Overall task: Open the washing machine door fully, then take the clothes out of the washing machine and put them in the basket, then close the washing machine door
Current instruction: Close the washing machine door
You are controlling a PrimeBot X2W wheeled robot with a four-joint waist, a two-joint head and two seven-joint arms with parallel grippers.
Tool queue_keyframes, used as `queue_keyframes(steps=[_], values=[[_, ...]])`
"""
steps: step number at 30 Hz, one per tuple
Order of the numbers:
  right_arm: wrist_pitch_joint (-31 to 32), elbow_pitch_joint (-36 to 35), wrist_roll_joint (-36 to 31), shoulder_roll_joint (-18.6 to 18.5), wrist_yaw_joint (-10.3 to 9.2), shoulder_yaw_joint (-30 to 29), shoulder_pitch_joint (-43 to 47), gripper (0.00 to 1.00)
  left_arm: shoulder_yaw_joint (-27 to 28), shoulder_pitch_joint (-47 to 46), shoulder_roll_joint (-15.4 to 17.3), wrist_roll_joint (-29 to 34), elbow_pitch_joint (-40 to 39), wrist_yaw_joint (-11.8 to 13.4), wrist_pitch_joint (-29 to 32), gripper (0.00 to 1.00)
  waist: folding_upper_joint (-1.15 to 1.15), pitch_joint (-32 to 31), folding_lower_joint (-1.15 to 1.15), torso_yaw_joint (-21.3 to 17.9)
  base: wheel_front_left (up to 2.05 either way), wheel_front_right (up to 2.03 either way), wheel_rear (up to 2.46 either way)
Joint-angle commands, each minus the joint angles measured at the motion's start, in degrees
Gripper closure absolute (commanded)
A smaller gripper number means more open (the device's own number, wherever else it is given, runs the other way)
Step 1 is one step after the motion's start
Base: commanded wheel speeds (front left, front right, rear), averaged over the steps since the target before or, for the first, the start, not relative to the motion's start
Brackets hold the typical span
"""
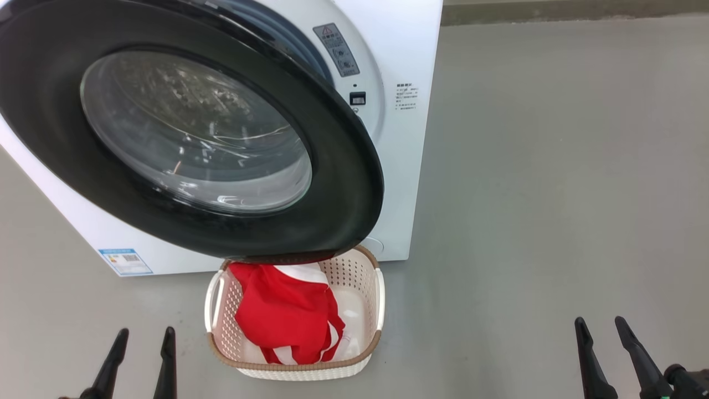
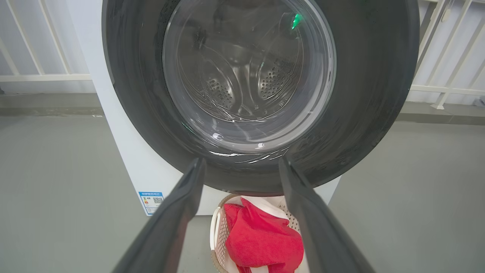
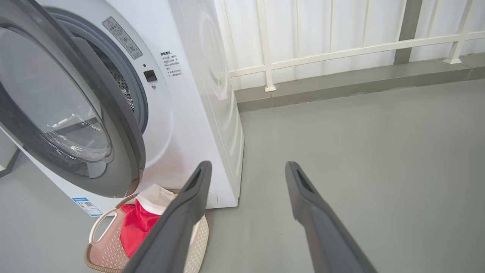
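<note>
The white washing machine [image 1: 404, 166] stands on the floor with its black-rimmed round door [image 1: 194, 133] partly swung out over the basket [image 1: 378, 310]. Red clothes [image 1: 285, 318] with white trim lie in the cream basket, in front of the machine. My left gripper [image 1: 143, 338] is open at the lower left, apart from the basket, holding nothing. My right gripper [image 1: 601, 328] is open at the lower right over bare floor. In the left wrist view the door [image 2: 371, 94], the clothes [image 2: 261, 239] and my open gripper [image 2: 240, 165] appear. The right wrist view shows the door [image 3: 113, 113] ajar, the basket [image 3: 100, 250], clothes [image 3: 136, 227] and my gripper [image 3: 248, 168].
Grey floor [image 1: 554, 194] spreads wide to the right of the machine. A white railing [image 3: 341, 49] on a raised kerb runs behind it. A blue label [image 1: 126, 261] sits low on the machine's front.
</note>
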Motion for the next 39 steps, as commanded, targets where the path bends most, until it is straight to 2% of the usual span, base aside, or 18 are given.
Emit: queue_keyframes(steps=[1, 6, 17, 18, 19, 20, 21, 29, 39], values=[[-0.4, -1.6, -0.6, -1.3, 0.28, 0.8, -0.4, 0.0, 2.2, -0.4, 0.4, 0.6, -1.6, -0.3, -0.3, 0.0, 0.0, -0.3, 0.0, 0.1, 0.0, 0.0, 0.0], [-0.4, -1.9, -0.6, -1.1, 0.28, 0.1, 0.5, 0.0, 3.7, 1.4, -1.3, 2.0, -1.6, -0.3, -0.3, 0.0, 0.0, -0.8, 0.0, 0.1, 0.0, 0.0, 0.0], [-0.4, -2.1, -0.7, -1.0, 0.28, 0.2, 0.3, 0.0, 3.5, 0.6, -2.3, 2.1, -1.1, -0.3, -0.3, 0.0, 0.0, -0.4, 0.0, 0.9, 0.0, 0.0, 0.0], [-0.4, -2.1, -0.6, -1.0, 0.28, 0.4, 0.2, 0.09, 3.6, 0.4, -2.3, 2.1, -1.1, -0.3, -0.3, 0.0, 0.0, -0.3, 0.0, 1.1, 0.0, 0.0, 0.0], [-0.4, -2.0, -0.4, -1.1, 0.28, 0.9, -0.1, 0.65, 3.3, -0.2, -2.6, 2.0, -0.9, -0.3, -0.3, 0.0, 0.0, 0.0, 0.0, 1.7, 0.0, 0.0, 0.0], [-0.4, -2.0, -0.2, -1.0, 0.28, 1.3, -0.3, 0.95, 3.2, -0.5, -2.7, 1.9, -0.9, -0.3, -0.3, 0.0, 0.0, 0.2, 0.0, 2.0, 0.0, 0.0, 0.0], [-0.4, -2.1, 0.2, -1.0, 0.28, 1.8, -0.7, 1.0, 3.0, -0.7, -2.8, 1.8, -0.8, -0.3, -0.3, 0.0, 0.0, 0.4, 0.0, 2.3, 0.0, 0.0, 0.0], [-0.4, -1.1, 1.0, -1.6, 0.28, 8.4, -8.0, 1.0, 1.9, -2.5, -3.4, -1.4, 0.7, -0.3, -0.3, 0.0, 0.0, 2.3, 0.0, 6.0, 0.0, 0.0, 0.0], [-0.4, 0.7, 1.8, -5.0, 0.28, 16.5, -18.9, 1.0, -3.1, -6.0, -3.4, -6.1, 1.5, -0.3, -0.3, 0.0, 0.0, 5.8, 0.0, 13.8, 0.0, 0.0, 0.0]])
